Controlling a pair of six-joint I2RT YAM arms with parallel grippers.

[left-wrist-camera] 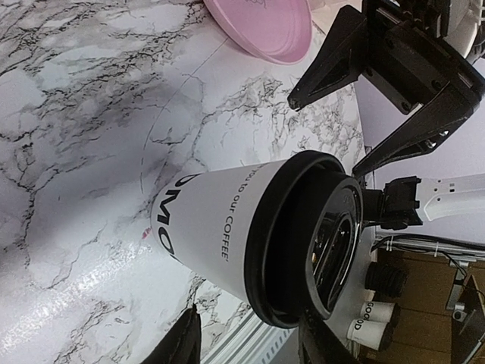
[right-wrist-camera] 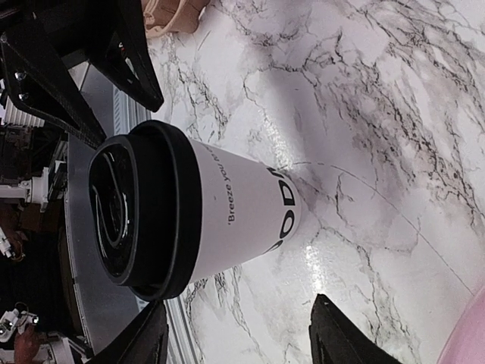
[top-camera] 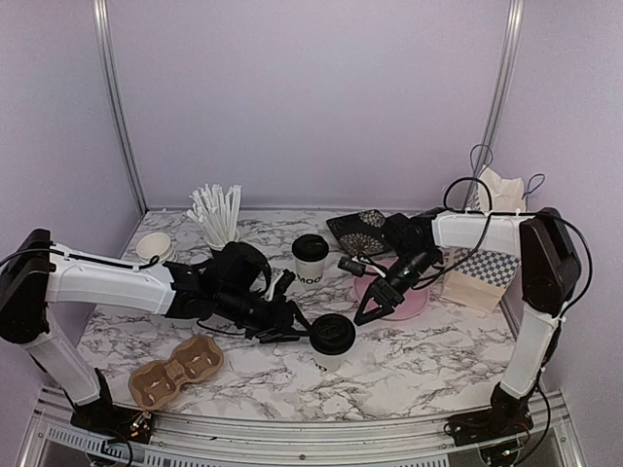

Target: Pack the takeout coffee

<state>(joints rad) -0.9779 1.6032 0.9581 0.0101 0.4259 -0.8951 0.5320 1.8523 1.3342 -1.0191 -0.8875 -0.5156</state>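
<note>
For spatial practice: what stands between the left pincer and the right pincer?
The nearer lidded coffee cup, flanked by left pincer and right pincer in the top view.

A white takeout coffee cup [top-camera: 332, 342] with a black lid stood upright on the marble table [top-camera: 428, 365]. The left gripper [top-camera: 295, 329] was just to its left, the right gripper [top-camera: 367, 311], fingers spread, was just behind it to the right, and a second lidded cup [top-camera: 311, 261] stood farther back and slightly left. Well to the left of that near cup and closer to the front edge sat a brown cardboard cup carrier [top-camera: 176, 371]; behind the cup to the right lay a pink plate [top-camera: 407, 304], with a checkered box [top-camera: 479, 276] farther right still, and far back to the cup's left stood a white cup of white straws [top-camera: 217, 219] and a stack of plain white cups [top-camera: 154, 247].
</note>
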